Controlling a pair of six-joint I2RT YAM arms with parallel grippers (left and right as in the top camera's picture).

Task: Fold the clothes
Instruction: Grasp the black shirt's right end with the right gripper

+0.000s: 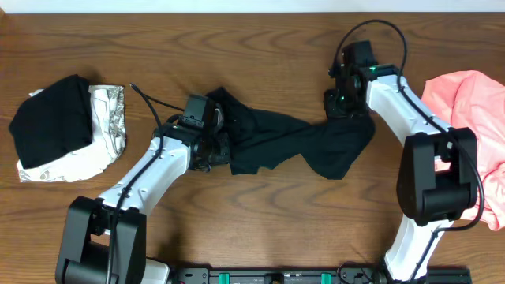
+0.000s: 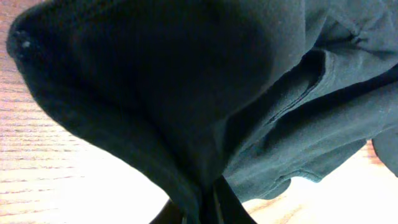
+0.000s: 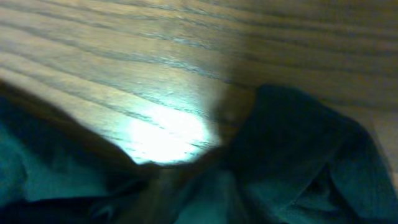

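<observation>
A black T-shirt (image 1: 276, 142) lies crumpled and stretched across the middle of the wooden table between my two grippers. My left gripper (image 1: 217, 142) is at the shirt's left end. In the left wrist view its fingers (image 2: 208, 208) are shut on a fold of the black fabric (image 2: 186, 74), which hangs over the lens. My right gripper (image 1: 345, 110) sits at the shirt's upper right corner. The right wrist view is dark and blurred, with black cloth (image 3: 292, 155) bunched around the jaws (image 3: 186, 186), which are closing on it.
At the far left a folded black garment (image 1: 51, 118) rests on a white-grey patterned one (image 1: 106, 130). A salmon-pink garment (image 1: 473, 102) is heaped at the right edge, beside the right arm's base. Bare wood (image 1: 260, 39) stretches along the back.
</observation>
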